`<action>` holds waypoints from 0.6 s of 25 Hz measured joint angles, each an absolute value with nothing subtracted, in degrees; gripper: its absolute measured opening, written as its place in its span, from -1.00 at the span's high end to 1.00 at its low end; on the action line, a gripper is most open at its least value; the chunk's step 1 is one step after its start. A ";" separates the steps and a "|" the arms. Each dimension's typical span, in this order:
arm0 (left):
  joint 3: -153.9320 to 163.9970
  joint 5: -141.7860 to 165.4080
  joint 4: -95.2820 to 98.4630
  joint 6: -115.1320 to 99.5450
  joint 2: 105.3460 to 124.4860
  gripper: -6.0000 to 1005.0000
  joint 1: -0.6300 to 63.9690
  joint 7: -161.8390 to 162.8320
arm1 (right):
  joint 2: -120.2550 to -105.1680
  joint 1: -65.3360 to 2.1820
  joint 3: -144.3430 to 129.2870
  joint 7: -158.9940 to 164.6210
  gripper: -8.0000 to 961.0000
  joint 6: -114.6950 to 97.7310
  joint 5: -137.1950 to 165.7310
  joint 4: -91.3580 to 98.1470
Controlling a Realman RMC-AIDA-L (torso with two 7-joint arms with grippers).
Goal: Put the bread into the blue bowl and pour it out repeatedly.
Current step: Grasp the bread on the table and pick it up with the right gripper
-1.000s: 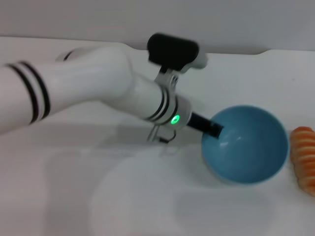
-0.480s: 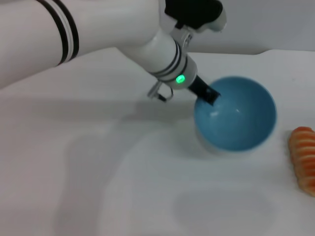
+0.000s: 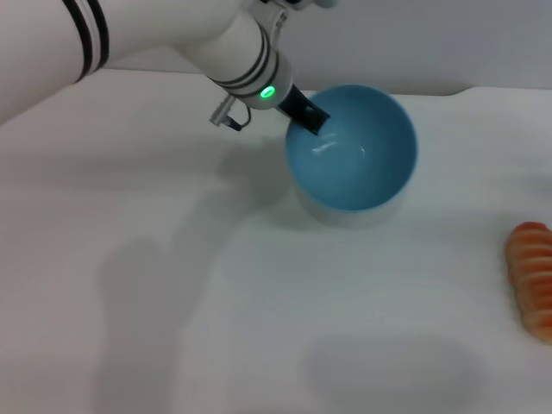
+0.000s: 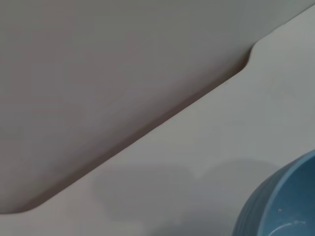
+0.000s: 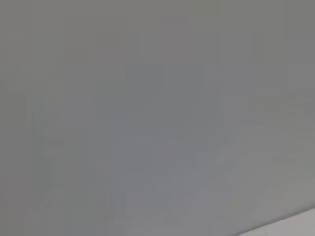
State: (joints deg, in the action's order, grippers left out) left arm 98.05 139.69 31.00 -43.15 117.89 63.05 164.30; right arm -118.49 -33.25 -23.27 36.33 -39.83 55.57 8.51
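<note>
1. The left gripper (image 3: 304, 114) is clamped on the far-left rim of the blue bowl (image 3: 354, 151), which sits tilted toward the camera, far from the bread.
2. The bread (image 3: 532, 278) lies at the table's (image 3: 172, 302) right edge, outside the bowl.
3. The bowl looks rigid, glossy and probably slippery; the rim pinch suits it.
4. The bread is likely light and soft; a mid-length grip seems best.
5. The right gripper is out of sight.

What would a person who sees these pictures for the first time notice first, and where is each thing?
The eye goes first to the blue bowl, tilted toward the camera near the far middle of the white table, with nothing inside it. The left gripper holds it by the rim on the robot's left side, at the end of a big white arm reaching in from the upper left. The orange bread lies apart at the table's right edge.
</note>
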 joint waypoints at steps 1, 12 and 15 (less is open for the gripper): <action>97.58 139.99 30.76 -43.10 117.89 0.99 62.94 164.22 | -118.48 -34.51 -24.74 39.90 -0.44 -35.98 57.93 10.68; 93.33 139.65 30.48 -40.53 118.06 0.99 60.86 163.62 | -118.23 -36.92 -58.54 77.80 -0.44 -15.43 71.57 28.18; 93.24 139.57 30.48 -40.29 118.15 0.99 60.23 163.90 | -116.90 -36.89 -61.30 84.13 -0.44 -20.58 72.43 28.61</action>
